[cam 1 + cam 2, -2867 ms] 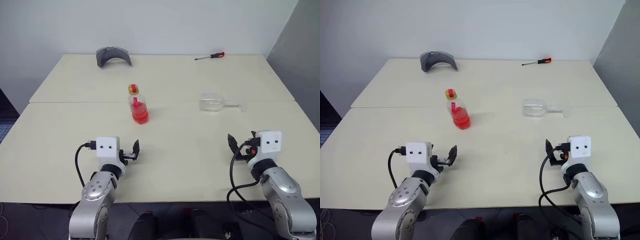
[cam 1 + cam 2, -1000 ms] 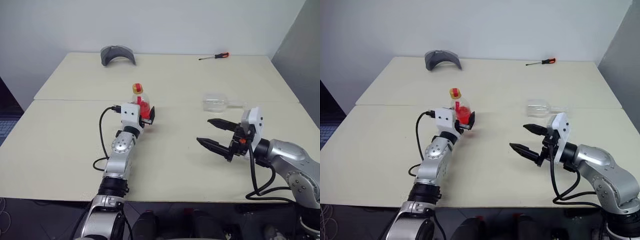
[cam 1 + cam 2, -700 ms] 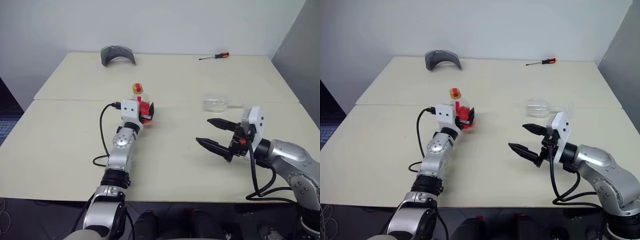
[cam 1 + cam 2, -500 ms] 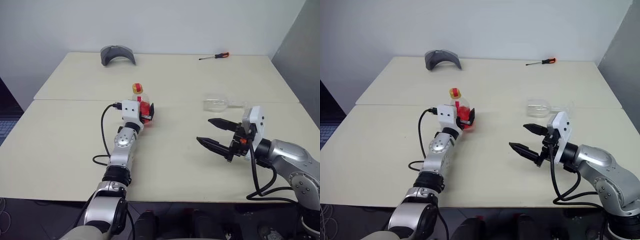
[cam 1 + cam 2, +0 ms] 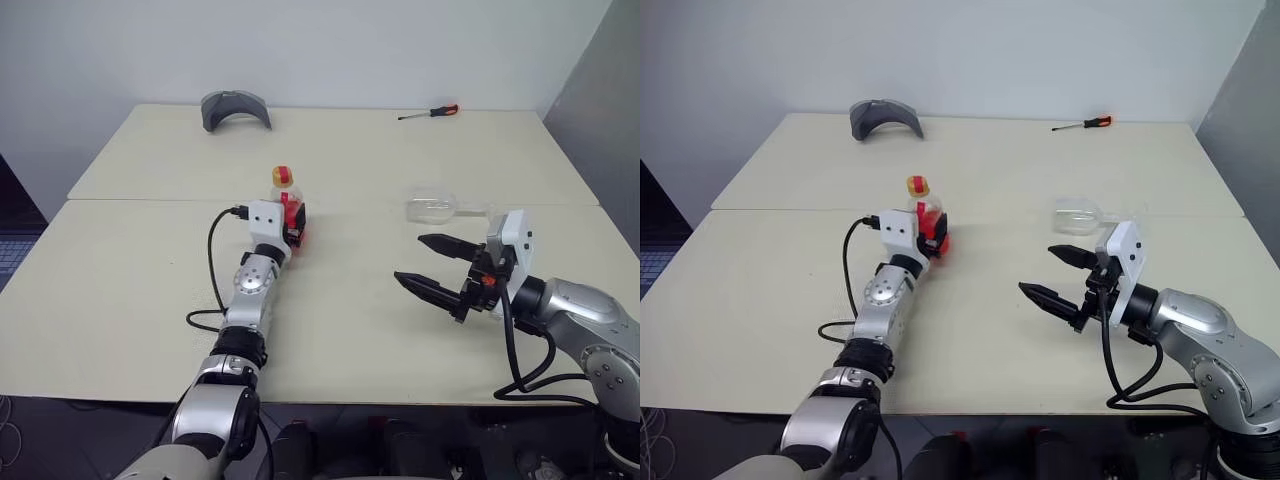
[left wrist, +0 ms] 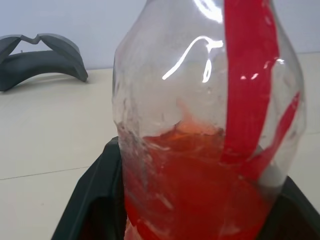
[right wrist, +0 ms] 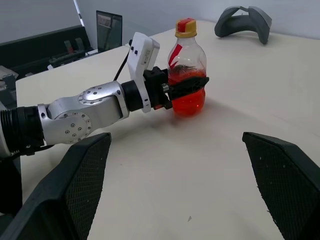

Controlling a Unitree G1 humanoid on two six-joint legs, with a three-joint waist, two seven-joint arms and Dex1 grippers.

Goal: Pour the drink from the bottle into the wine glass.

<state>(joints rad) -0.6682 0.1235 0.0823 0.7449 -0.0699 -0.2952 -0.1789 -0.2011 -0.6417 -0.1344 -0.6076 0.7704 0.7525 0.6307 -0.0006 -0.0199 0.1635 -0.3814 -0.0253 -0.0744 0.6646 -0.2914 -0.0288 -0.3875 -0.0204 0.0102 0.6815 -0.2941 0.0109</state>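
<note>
Cream tabletop (image 5: 120,300) carries all items. Nearest, the right gripper (image 5: 425,268) hovers with fingers spread wide, holding nothing. Farther in, the left gripper (image 7: 189,86) is clamped around the upright bottle (image 7: 187,75). Beyond the right gripper, the wine glass (image 5: 432,208) lies on its side.

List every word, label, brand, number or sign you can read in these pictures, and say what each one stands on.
No readable text in any view.
The bottle carries only a plain red strip, with no lettering to be made out.
Its yellow-and-red cap shows no readable print.
The screwdriver and the grey curved object at the far edge of the table show no markings that can be read.
</note>
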